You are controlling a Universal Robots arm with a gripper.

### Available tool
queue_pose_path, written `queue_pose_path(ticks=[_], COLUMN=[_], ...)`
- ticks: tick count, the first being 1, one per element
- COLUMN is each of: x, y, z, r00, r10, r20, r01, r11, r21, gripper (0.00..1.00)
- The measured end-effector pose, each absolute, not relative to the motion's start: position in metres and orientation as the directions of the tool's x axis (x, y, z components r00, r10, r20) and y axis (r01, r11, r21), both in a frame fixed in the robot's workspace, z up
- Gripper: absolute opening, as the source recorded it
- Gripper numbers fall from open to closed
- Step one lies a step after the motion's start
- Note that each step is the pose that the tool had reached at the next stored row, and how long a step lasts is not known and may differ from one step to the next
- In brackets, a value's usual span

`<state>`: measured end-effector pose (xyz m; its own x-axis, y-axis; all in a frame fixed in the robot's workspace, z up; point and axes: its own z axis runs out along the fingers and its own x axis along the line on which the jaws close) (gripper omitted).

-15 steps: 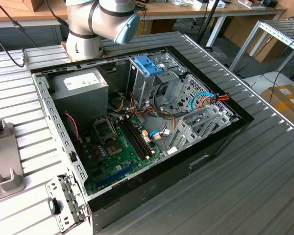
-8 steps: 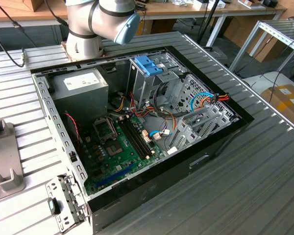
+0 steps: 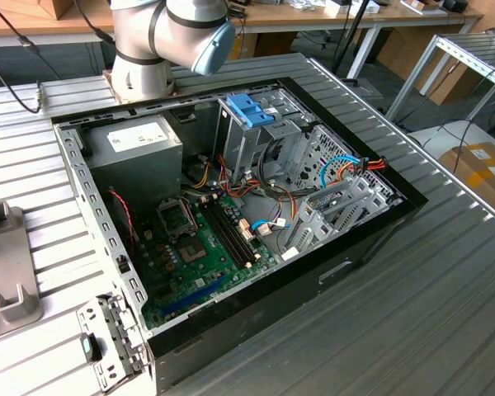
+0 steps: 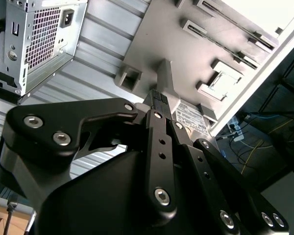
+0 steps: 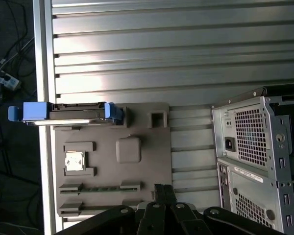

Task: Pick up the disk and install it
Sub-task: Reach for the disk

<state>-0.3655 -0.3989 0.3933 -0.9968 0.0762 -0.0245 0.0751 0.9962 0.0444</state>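
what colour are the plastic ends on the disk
Bright blue, on a dark grey body. The first wrist view shows the disk best.

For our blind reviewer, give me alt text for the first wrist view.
The disk, blue-railed, stands on edge in a grey tray on the ribbed table. The end effector hovers over the tray, apart from the disk; a computer case stands beside.

Flat grey-bodied disk (image 5: 66, 114) with bright blue side rails; plain grey plastic holder tray (image 5: 152, 152); silver ribbed metal table (image 5: 161, 49); black claw (image 5: 164, 188); green motherboard (image 3: 206, 247).
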Motion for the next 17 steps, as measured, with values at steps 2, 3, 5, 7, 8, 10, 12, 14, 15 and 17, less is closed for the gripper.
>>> queue_pose_path(ticks=[2,3,5,7,8,10,12,14,15,17], x=[-0.366,-0.367,-0.368,-0.369,-0.370,-0.372,-0.373,-0.375,-0.376,-0.377], y=[-0.399,-0.399,-0.399,-0.399,-0.399,-0.399,-0.399,-0.399,-0.399,-0.399], z=[0.393,0.393,0.393,0.393,0.393,0.393,0.393,0.393,0.393,0.393], r00=[-0.997,-0.997,-0.997,-0.997,-0.997,-0.997,-0.997,-0.997,-0.997,-0.997], r10=[0.076,0.076,0.076,0.076,0.076,0.076,0.076,0.076,0.076,0.076], r20=[-0.024,-0.024,-0.024,-0.024,-0.024,-0.024,-0.025,-0.024,-0.024,-0.024], r01=[0.075,0.075,0.075,0.075,0.075,0.075,0.075,0.075,0.075,0.075], r11=[0.996,0.996,0.996,0.996,0.996,0.996,0.996,0.996,0.996,0.996], r21=[0.044,0.044,0.044,0.044,0.044,0.044,0.044,0.044,0.044,0.044], gripper=[0.10,0.10,0.10,0.10,0.10,0.10,0.10,0.10,0.10,0.10])
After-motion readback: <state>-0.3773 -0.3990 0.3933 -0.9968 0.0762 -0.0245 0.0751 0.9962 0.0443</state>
